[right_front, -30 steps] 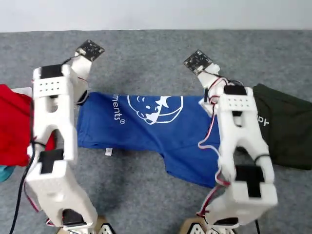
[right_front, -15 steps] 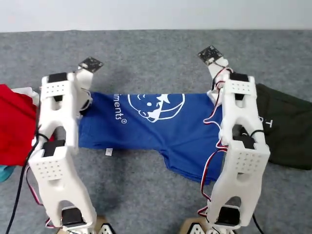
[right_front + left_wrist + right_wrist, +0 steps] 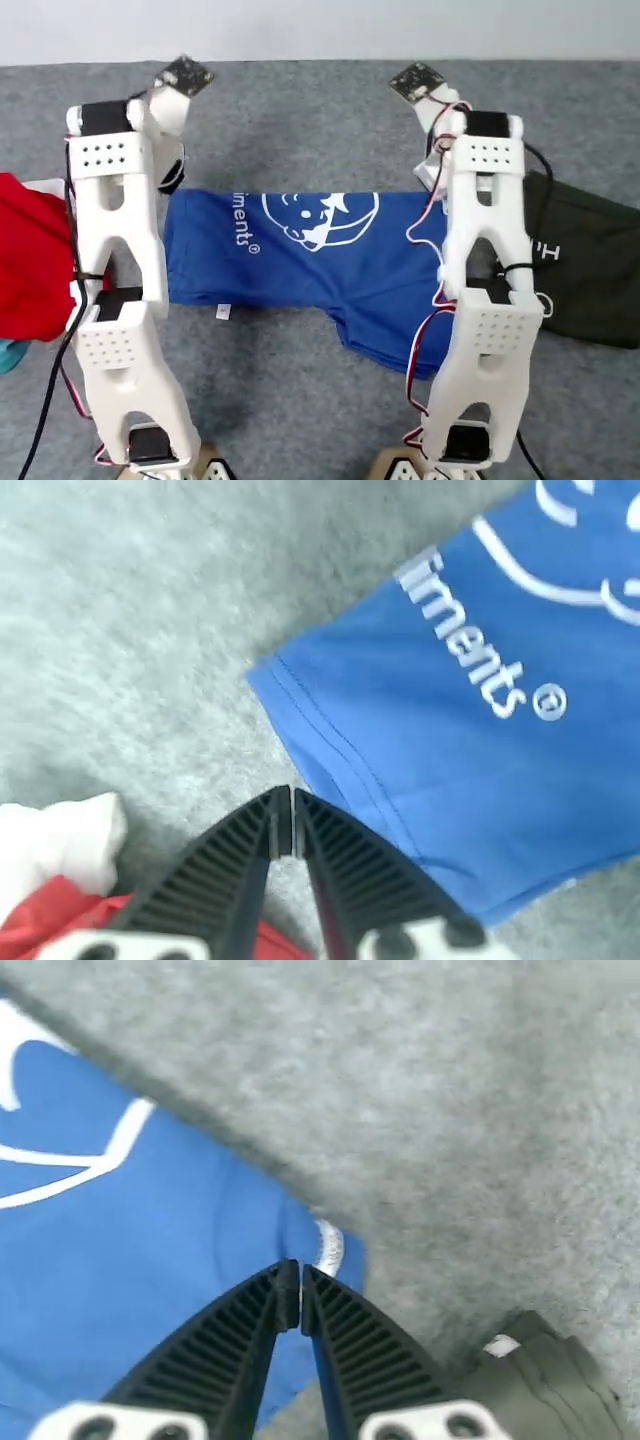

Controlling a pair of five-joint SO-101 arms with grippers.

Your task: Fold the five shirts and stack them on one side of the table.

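We hover L gripper (image 3: 283, 815) and R gripper (image 3: 293, 1285), both clenched empty, at blue shirt (image 3: 300, 260) end corners; shd open, then pinch both evenly.

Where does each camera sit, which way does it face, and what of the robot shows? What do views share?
High view: fixed above the table, looking down; the left arm and right arm show over the blue shirt.
Left wrist view: on the left wrist, looking past the shut left gripper at the blue shirt's hemmed corner.
Right wrist view: on the right wrist, looking past the shut right gripper at another corner of it.
Shared: all three show the blue shirt on the grey table.
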